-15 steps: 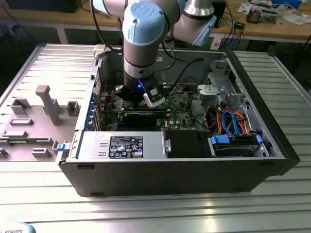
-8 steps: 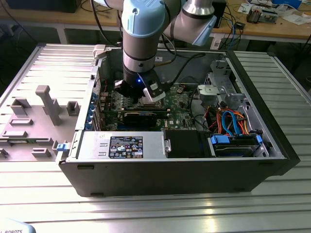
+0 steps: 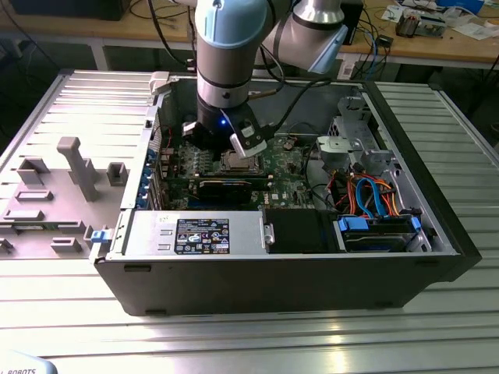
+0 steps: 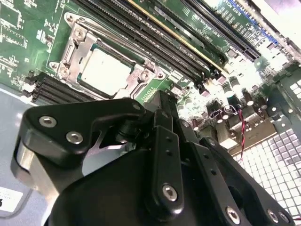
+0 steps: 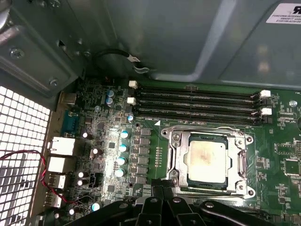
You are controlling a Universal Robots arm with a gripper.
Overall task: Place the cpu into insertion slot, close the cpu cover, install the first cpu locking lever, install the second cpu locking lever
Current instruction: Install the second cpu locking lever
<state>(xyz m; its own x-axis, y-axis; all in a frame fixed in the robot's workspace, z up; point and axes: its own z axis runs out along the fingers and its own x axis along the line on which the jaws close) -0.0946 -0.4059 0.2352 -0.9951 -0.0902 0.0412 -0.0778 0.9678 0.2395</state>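
The cpu (image 5: 206,162) lies flat in the insertion slot (image 5: 175,175), its dull silver top showing in both wrist views. The cpu cover (image 5: 241,141) is down around it, a silver frame with the chip (image 4: 104,70) showing through its window. A thin wire lever (image 5: 244,164) runs along one side of the frame. My gripper (image 5: 160,184) hovers just beside the socket edge, its black fingers (image 4: 163,106) pressed together with nothing between them. In the exterior view the gripper (image 3: 240,148) hangs over the socket (image 3: 238,161) in the middle of the open case.
Long black memory slots (image 5: 197,101) run beside the socket. Capacitors (image 5: 123,148) and rear ports (image 5: 59,146) stand on the other side. The case (image 3: 327,273) holds a black card (image 3: 226,187), a drive cage with blue and orange cables (image 3: 374,199), and a grey fixture plate (image 3: 54,195) lies outside it.
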